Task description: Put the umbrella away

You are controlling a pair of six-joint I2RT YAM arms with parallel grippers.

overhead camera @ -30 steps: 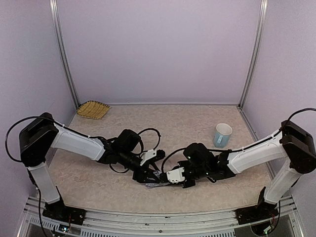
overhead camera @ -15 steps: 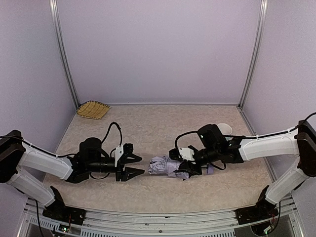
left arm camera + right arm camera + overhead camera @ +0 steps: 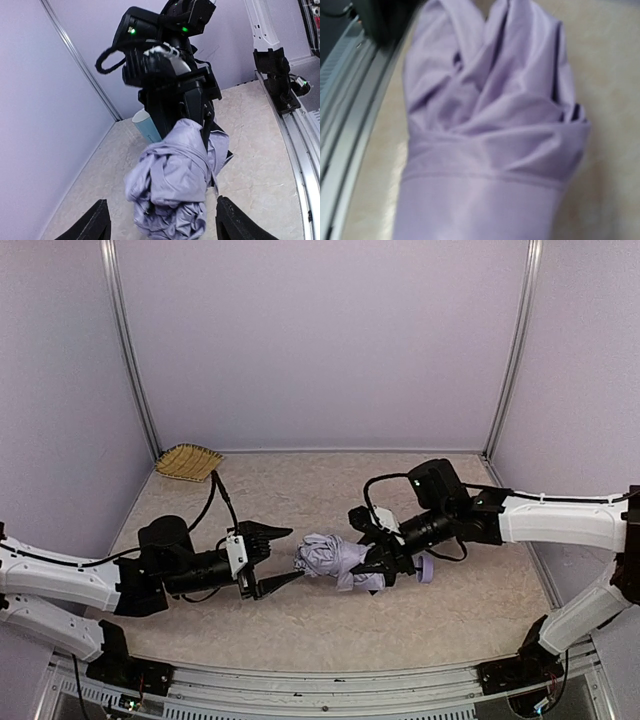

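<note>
The left claw (image 3: 295,554) stands wide, its two fingers (image 3: 98,221) spread above and below the line of the umbrella (image 3: 335,562) and gripping nothing. It points right, straight at the bunched canopy end, which sits just at the mouth of the jaws. The left wrist view shows the crumpled lavender fabric filling the gap between the fingers, though I cannot tell if it touches either one.

The umbrella's long axis runs roughly left to right across the middle of the surface (image 3: 300,635), canopy end toward the left arm and handle end toward the right arm. The bundle hangs well above the surface.

The right claw (image 3: 385,565) is clamped on the umbrella near the handle end and comes at it from the far right side. The small lavender handle (image 3: 425,568) sticks out just past it.

In my judgement the left arm is the free one and nearer the loose folds, so the coming move turns on closing across the canopy along this shared axis.
</note>
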